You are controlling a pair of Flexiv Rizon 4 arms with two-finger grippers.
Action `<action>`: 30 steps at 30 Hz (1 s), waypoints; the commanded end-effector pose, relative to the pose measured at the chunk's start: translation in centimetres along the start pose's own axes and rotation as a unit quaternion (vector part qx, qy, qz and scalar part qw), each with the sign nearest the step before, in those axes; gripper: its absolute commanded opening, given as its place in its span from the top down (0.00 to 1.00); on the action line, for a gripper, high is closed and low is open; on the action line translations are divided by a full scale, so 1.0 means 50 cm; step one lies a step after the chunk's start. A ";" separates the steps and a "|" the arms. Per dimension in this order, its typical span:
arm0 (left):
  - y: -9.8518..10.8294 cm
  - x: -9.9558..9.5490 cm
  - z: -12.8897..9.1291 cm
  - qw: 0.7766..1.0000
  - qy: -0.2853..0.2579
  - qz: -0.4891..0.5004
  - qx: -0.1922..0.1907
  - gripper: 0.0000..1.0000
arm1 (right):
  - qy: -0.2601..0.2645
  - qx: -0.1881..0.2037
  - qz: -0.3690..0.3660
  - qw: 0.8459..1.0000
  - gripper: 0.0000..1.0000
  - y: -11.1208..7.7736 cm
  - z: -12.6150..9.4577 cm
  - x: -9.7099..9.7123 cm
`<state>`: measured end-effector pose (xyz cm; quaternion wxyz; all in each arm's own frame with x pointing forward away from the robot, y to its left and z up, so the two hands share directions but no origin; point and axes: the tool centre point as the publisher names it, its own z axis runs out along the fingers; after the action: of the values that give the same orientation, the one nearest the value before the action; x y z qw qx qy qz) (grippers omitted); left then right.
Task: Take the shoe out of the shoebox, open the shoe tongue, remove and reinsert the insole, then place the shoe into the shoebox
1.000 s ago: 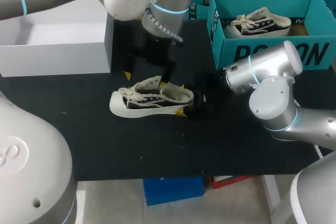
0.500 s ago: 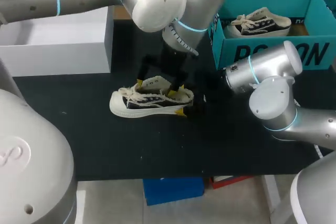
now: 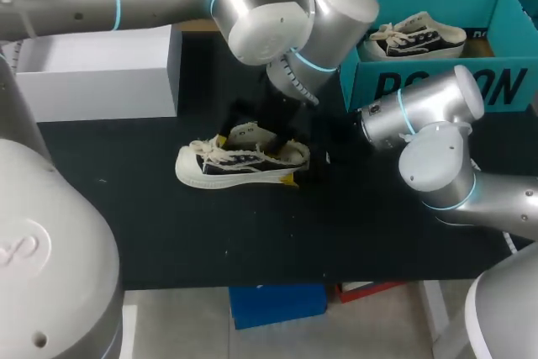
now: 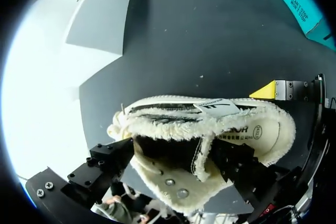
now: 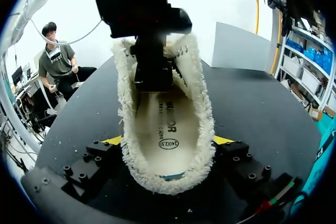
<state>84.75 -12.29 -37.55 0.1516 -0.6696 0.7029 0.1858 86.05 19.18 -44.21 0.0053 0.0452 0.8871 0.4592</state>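
Note:
A black low shoe (image 3: 239,161) with cream fleece lining lies on its sole on the black table, toe to the left. My right gripper (image 3: 294,161) is shut on its heel. In the right wrist view the yellow tips press the fleece collar (image 5: 168,177) from both sides, and the insole (image 5: 168,124) shows inside. My left gripper (image 3: 248,142) hangs over the lace area, open, its fingers (image 4: 110,161) straddling the raised tongue (image 4: 173,182). One finger reaches down inside the shoe (image 5: 152,72). The teal shoebox (image 3: 437,81) stands at the back right.
A second shoe (image 3: 416,35) lies inside the teal shoebox. A white box (image 3: 92,73) stands at the back left, close behind the left arm. Bare black table stretches in front of the shoe.
My left arm has come down, bringing its gripper from above the shoe onto the tongue. The shoe and the right gripper have stayed put.

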 end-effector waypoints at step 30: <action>-0.006 -0.034 -0.031 0.999 0.033 -0.003 0.008 1.00 | -0.001 0.000 0.001 1.000 1.00 0.001 0.003 -0.001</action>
<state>85.63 -12.15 -36.26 0.1356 -0.6761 0.7049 0.1663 86.05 19.18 -44.21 0.0053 0.0452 0.8872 0.4592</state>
